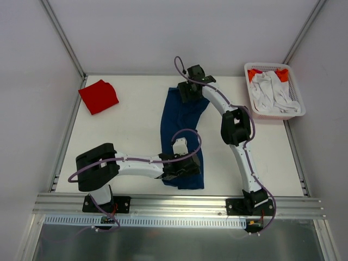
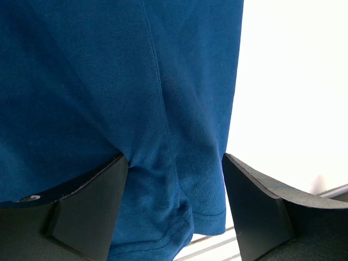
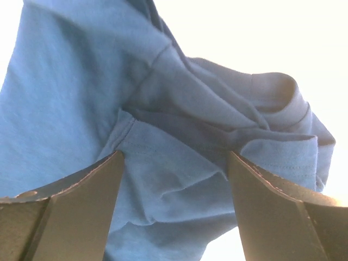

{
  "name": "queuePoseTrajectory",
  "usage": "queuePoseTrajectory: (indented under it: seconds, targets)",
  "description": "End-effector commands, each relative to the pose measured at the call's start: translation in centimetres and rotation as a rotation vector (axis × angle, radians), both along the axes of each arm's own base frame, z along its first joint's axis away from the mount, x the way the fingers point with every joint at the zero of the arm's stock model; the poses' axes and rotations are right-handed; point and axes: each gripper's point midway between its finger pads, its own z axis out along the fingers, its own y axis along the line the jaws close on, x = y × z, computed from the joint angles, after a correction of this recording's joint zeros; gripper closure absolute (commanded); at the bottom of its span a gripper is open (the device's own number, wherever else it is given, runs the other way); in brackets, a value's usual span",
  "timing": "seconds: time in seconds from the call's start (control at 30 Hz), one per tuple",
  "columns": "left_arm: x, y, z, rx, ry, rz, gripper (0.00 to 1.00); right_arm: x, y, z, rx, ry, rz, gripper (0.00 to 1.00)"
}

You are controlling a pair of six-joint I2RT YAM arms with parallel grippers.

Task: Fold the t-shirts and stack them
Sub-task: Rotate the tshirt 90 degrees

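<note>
The navy blue t-shirt lies folded lengthwise in a long strip down the middle of the table; its print is hidden. My left gripper is open over its near hem, cloth between the spread fingers. My right gripper is open over its far end, with bunched collar and sleeve folds between the fingers. The red t-shirt lies folded at the far left, away from both grippers.
A white slatted basket at the far right holds white cloth and a bit of orange-red cloth. The table's front rail runs along the near edge, just below the shirt's hem.
</note>
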Motion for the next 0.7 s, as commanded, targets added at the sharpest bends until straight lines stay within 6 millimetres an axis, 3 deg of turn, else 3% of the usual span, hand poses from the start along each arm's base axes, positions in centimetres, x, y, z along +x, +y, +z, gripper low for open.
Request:
queuePoseTrajectory:
  seconds: [0.0,0.17,0.37,0.47,0.67]
  targets:
    - [-6.6,5.4,-6.7,0.232,0.262,-0.058,0.27,1.2,0.9,1.4,0.118,-0.008,-0.012,0.2]
    - [-6.5,5.3,-6.3,0.232,0.237,-0.069,0.27,1.3,1.0,1.0,0.149,-0.002,-0.009,0.2]
    - [-4.6,5.0,-3.7,0.243,0.121,-0.098,0.22,1.8,0.9,3.4,0.159,-0.055,0.0,0.2]
    - [-3.1,5.0,-1.4,0.252,0.029,-0.109,0.19,2.0,0.7,5.4,0.168,-0.09,0.003,0.2]
    - [-0.1,5.7,6.1,0.229,-0.186,-0.108,0.16,1.6,0.1,9.1,0.164,-0.143,0.004,0.2]
